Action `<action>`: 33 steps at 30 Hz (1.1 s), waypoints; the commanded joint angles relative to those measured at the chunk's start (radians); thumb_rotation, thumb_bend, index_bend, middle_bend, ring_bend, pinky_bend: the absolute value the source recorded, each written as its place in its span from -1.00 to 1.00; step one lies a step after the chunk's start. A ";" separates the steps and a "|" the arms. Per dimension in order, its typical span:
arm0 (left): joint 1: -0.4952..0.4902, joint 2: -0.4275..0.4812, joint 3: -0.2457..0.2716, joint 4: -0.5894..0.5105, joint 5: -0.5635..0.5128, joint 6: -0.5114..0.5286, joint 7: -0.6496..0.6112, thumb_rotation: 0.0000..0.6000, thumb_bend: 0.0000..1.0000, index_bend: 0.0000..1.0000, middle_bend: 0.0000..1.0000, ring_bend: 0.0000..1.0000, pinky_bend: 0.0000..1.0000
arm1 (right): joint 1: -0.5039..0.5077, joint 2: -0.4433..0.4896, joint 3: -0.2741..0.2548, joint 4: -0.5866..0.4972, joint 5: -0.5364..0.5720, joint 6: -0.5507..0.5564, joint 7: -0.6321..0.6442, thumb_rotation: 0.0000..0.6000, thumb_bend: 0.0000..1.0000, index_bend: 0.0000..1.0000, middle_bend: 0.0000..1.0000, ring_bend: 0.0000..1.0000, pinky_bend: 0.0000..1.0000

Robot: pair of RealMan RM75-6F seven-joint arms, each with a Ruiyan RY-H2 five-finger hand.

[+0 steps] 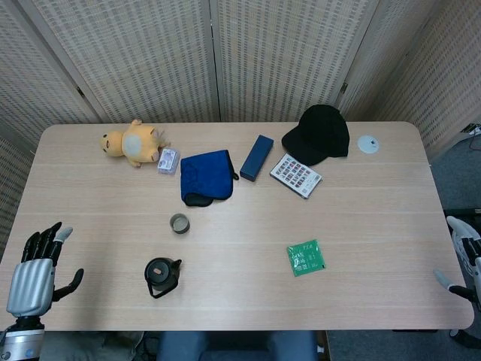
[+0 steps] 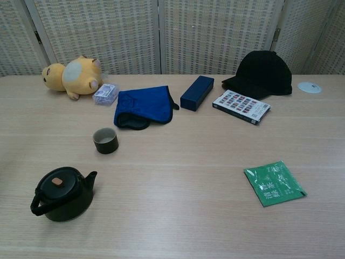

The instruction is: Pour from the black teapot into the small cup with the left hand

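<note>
**Reaching for the teapot: watch the handle, the lid and the cup**

Looking down from the head view, your left hand (image 1: 36, 269) is over the table's (image 1: 376, 248) near left corner, fingers spread, holding nothing. The black teapot (image 1: 162, 276) stands to the right of that hand, apart from it, untouched. The small cup (image 1: 179, 223) is just beyond the teapot, slightly to its right. Your right hand (image 1: 467, 265) shows only at the frame's far right edge, well away from the teapot; its fingers look apart and I see nothing in it. My worry from here: coming in from the side, you could knock the teapot toward the cup before your fingers close, or tip the cup when you swing the spout over it.

From the chest view, neither hand shows. The teapot (image 2: 63, 193) is squat and round, dark, with a lid bearing a small tan knob, a short spout pointing right and up toward the cup (image 2: 105, 140), and a loop handle on its left. The lid looks loose-fitting to me, so a steep tilt may drop it. The cup is low and open-mouthed, a narrow target; whether the teapot holds liquid I cannot tell. The blue cloth (image 2: 143, 106) lies beyond the cup, clear of your pour.
</note>
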 commanded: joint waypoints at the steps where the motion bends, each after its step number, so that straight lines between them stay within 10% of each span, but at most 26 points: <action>1: -0.001 0.000 0.000 0.000 0.000 -0.001 0.002 1.00 -0.35 -0.77 -0.92 -0.87 -1.00 | 0.001 0.000 0.000 0.001 0.000 -0.001 0.000 1.00 -0.71 -0.79 -0.69 -0.85 -0.77; 17: -0.027 0.019 -0.005 0.007 0.018 -0.035 -0.031 1.00 -0.37 -0.77 -0.92 -0.87 -1.00 | 0.001 0.016 0.013 -0.010 0.006 0.015 -0.006 1.00 -0.71 -0.79 -0.69 -0.85 -0.77; 26: -0.100 0.049 0.017 0.003 0.063 -0.170 -0.098 0.97 -0.69 -0.79 -0.92 -0.88 -1.00 | 0.006 0.021 0.016 -0.024 0.012 0.006 -0.025 1.00 -0.71 -0.79 -0.69 -0.85 -0.77; 33: -0.164 0.018 0.024 0.039 0.091 -0.261 -0.113 -0.04 -0.82 -0.91 -0.92 -0.88 -1.00 | 0.005 0.025 0.017 -0.029 0.025 0.000 -0.033 1.00 -0.71 -0.79 -0.69 -0.85 -0.77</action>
